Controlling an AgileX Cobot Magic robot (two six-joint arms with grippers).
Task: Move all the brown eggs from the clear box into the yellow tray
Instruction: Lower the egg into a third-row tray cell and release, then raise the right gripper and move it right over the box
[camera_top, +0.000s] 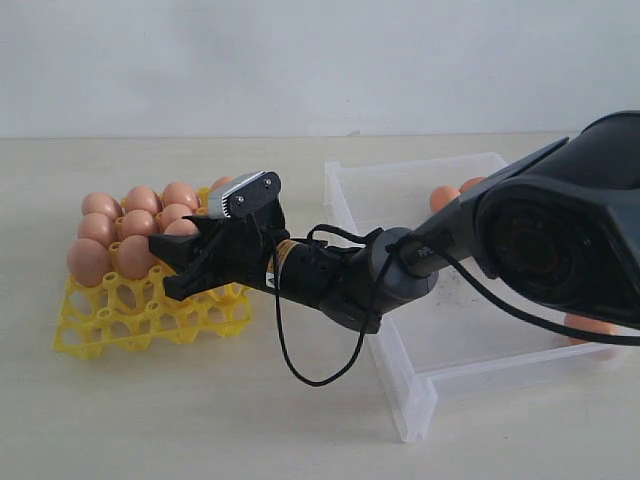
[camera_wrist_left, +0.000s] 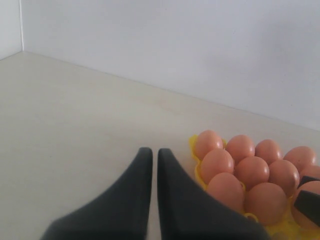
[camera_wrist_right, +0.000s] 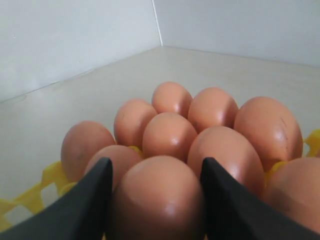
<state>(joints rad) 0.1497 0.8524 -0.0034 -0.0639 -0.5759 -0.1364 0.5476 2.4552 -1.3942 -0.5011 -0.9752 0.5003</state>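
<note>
Right tool (camera_wrist_right: 155, 161), clamped on an egg (camera_wrist_right: 155, 200), is hovering over the tray (camera_top: 120, 312), left tool (camera_wrist_left: 152, 152) together; next, seating it in a free cup.

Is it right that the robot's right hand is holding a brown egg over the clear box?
Not quite. The right hand does hold a brown egg, but it is over the yellow tray, not over the clear box, which lies off to the side. The exterior view shows this.
</note>
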